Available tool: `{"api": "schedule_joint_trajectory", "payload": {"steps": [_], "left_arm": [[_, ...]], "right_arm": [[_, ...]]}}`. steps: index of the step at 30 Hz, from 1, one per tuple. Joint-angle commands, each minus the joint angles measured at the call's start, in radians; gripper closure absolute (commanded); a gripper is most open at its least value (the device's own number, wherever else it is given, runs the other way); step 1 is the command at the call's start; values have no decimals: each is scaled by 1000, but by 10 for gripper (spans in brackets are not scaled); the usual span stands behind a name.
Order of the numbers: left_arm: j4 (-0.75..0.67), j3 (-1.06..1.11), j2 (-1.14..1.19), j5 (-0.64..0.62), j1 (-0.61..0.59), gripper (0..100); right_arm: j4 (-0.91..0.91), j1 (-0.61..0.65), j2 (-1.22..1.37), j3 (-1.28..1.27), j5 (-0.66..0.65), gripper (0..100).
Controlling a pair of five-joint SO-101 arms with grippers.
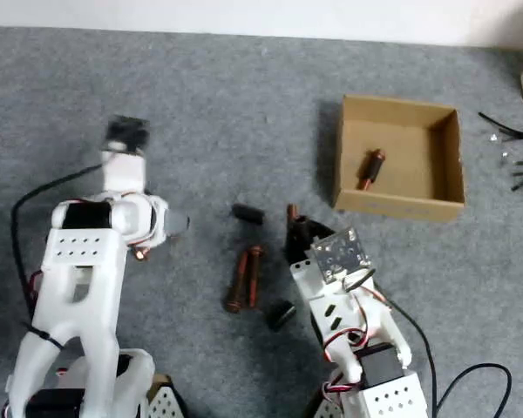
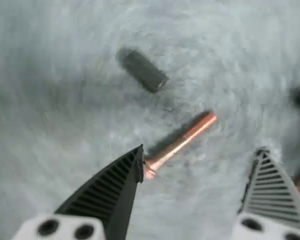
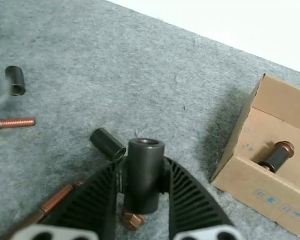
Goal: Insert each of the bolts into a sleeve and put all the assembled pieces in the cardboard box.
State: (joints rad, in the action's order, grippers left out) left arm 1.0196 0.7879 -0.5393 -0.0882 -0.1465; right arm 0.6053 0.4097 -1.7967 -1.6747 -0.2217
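My right gripper (image 3: 142, 165) is shut on an upright black sleeve (image 3: 144, 172); a copper hex head (image 3: 132, 220) shows just under it, and I cannot tell whether it sits in the sleeve. From above, this gripper (image 1: 301, 239) is at mid-table, left of the cardboard box (image 1: 399, 205). One assembled piece (image 1: 371, 169) lies in the box. My left gripper (image 2: 200, 152) hangs open over a bolt (image 2: 180, 140), with one fingertip beside the bolt's head. A loose sleeve (image 2: 142, 70) lies beyond it. Two bolts (image 1: 244, 279) and two sleeves (image 1: 247, 213) (image 1: 280, 313) lie between the arms.
The left arm (image 1: 96, 244) covers the table's left side, with a black cable (image 1: 22, 226) trailing beside it. Black cable ties and small parts (image 1: 516, 161) lie at the right edge, past the box. Grey carpet covers the table.
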Motion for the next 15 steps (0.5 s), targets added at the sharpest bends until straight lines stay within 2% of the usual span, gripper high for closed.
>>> {"api": "schedule_joint_trajectory", "payload": {"steps": [1, 5, 9, 13, 15], "left_arm": [[-17, 28, -39, -488, 31, 684], [-40, 139, -35, -559, 36, 684], [-120, 206, -35, -690, 13, 684], [-207, 245, -35, -881, 1, 681], [-242, 269, -33, -925, 5, 684]], "right_arm": [[-18, -13, -7, -139, -11, 988], [-18, -13, -7, -139, -11, 988], [-18, -13, -7, -139, -11, 988], [-18, -13, -7, -139, -11, 988], [-18, -13, -7, -139, -11, 988]]}}
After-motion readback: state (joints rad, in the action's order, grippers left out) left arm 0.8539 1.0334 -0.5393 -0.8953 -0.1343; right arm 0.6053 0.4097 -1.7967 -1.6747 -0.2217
